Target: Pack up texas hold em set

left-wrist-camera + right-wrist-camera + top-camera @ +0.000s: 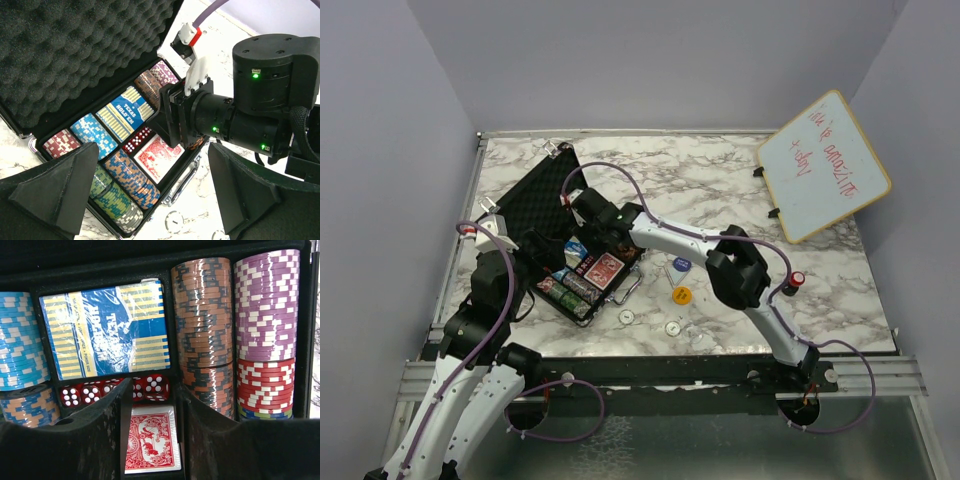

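Texas hold em case (535, 195) sits wide open on the left part of the marble table (720, 180). Its long axis runs diagonally from near-left to far-right. The foam lid leans back to the far-left and the handle (632, 285) faces near-right. Over the tray, the right gripper (152, 405) has its jaws parted astride the red deck (150, 440), which lies flat in its slot, long side running alongside the dice (90, 394). The blue deck (105, 332) lies parallel beyond them, with chip stacks (267, 305) lined up alongside. The left gripper (150, 165) hovers at the case's near-left, spread wide and empty. The yellow button (682, 295) lies outside on the marble.
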Tool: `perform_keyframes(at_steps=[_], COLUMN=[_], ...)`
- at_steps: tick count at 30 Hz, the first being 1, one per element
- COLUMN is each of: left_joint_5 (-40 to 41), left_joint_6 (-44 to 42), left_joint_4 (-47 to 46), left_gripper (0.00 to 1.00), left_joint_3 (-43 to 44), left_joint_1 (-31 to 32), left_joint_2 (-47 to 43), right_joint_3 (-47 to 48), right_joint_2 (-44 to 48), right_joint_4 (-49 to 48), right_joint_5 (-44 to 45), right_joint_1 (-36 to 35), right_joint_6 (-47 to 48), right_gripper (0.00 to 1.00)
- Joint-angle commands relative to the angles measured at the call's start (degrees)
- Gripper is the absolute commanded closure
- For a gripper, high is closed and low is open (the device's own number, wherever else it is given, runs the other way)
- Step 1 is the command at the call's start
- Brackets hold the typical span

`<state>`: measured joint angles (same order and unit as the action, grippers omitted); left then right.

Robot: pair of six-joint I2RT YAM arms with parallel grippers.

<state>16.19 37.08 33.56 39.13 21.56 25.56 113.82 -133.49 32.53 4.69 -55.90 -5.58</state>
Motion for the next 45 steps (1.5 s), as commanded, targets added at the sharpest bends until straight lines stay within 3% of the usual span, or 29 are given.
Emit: perform_keyframes(at_steps=[1,11,18,22,26,33,39,45], left_joint_5=[1.39,-1.56,-20.34,-23.84,-23.22,-22.83,-16.84,-6.00], left_joint_6=[-0.08,-2.65,-10.77,-12.37,-11.11,-9.18,-11.24,-11.83], left_joint_4=[0.63,-0.95,-4.63,-6.00,-8.18,-14.95,-18.89,-17.57], left_gripper=[0.01,0.02,0.04,0.11,0.21,0.26,0.26,0.41], left_joint_3=[-0.36,-0.60,2.04,4.76,6.86,10.98,14.50,16.25], left_joint_1=[-0.04,-0.03,-0.03,-0.03,0.06,0.36,2.39,5.11], left_joint_2=[0.05,2.00,13.73,23.17,32.75,46.52,55.99,61.41], right_joint_3=[-1.40,-14.96,-37.45,-48.86,-57.27,-64.97,-67.94,-70.26], right_joint_2=[3.98,17.88,33.58,41.06,46.89,51.24,52.79,54.33], right_joint_4=[-1.81,-11.86,-21.51,-24.68,-27.01,-29.47,-29.49,-29.25], right_joint_5=[0.98,3.33,1.13,0.73,1.11,1.02,0.46,2.45], right_joint_1=[0.48,2.60,7.27,9.21,9.93,10.23,10.27,10.31], right_joint_6=[-1.37,-9.44,-17.92,-21.13,-22.65,-23.10,-23.29,-22.45], right_gripper=[0.56,0.55,0.56,0.55,0.56,0.56,0.56,0.56])
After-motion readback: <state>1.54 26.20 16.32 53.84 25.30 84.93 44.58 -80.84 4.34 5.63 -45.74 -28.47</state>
